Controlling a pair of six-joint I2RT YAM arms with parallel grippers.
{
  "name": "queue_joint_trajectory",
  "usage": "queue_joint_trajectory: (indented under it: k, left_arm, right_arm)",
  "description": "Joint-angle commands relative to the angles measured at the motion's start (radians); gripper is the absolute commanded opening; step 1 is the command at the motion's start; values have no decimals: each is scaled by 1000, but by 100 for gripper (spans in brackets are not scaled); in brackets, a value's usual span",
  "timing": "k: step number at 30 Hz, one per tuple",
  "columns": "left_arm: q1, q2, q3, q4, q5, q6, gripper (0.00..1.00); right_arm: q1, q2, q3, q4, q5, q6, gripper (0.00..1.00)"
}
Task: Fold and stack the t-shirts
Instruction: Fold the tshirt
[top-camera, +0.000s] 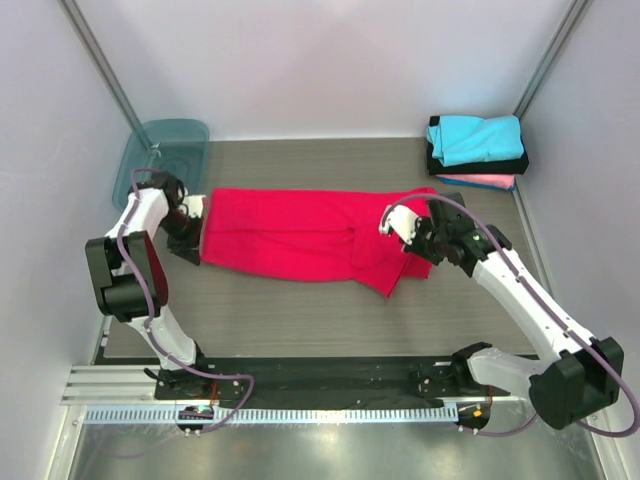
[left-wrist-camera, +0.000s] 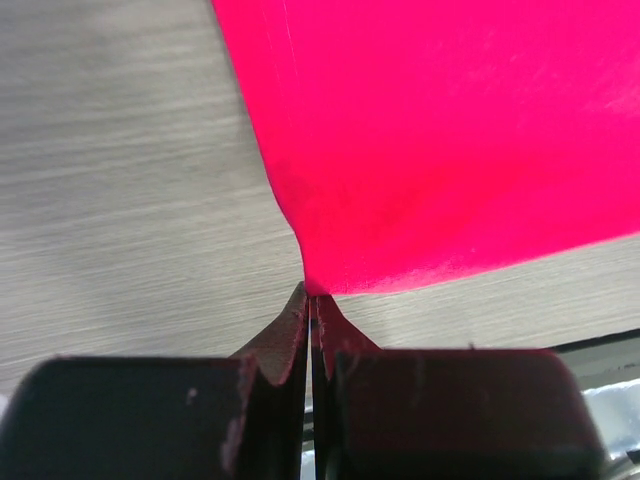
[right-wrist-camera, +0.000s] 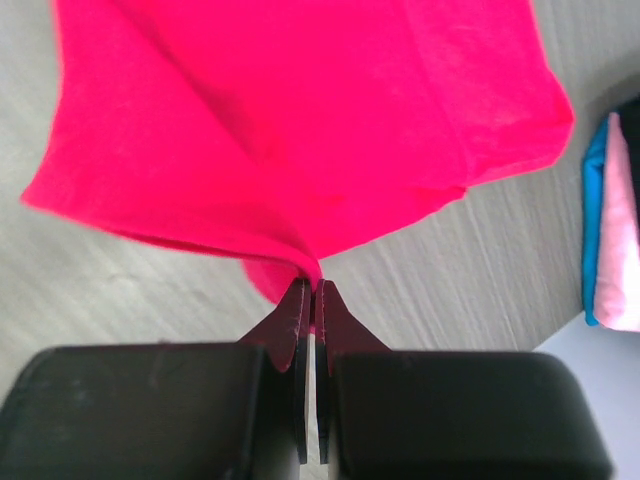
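A large bright red t-shirt lies stretched across the middle of the table, folded lengthwise. My left gripper is shut on its left edge; in the left wrist view the red cloth rises from the pinched fingertips. At the shirt's right end my right gripper is shut on a bunched fold, and the red cloth spreads out from the jaws. At the back right a stack of folded t-shirts has cyan on top, then black, then pink.
A translucent teal plastic bin stands at the back left, behind the left arm. The folded stack shows at the right edge of the right wrist view. White walls close in the table on three sides.
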Motion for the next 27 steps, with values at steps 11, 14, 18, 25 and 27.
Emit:
queue_joint_trajectory:
  k: [11,14,18,25,27]
  left_arm:
    - [-41,149,267,-60,40,-8,0]
    - [-46,192,321,-60,37,-24,0]
    - [-46,252,417,-60,28,-50,0]
    - [-46,344,513,-57,-14,-71,0]
    - [-48,366,536,-57,-20,-74,0]
  right_arm:
    - [-115,274,251,232,15,81,1]
    - [-129,349,317,241,6,85,1]
    - [-150,449,400,252,-6,88,1]
    - [-193,610,504,253,-9,97,1]
    - [-206,645,529,253,-10,99,1]
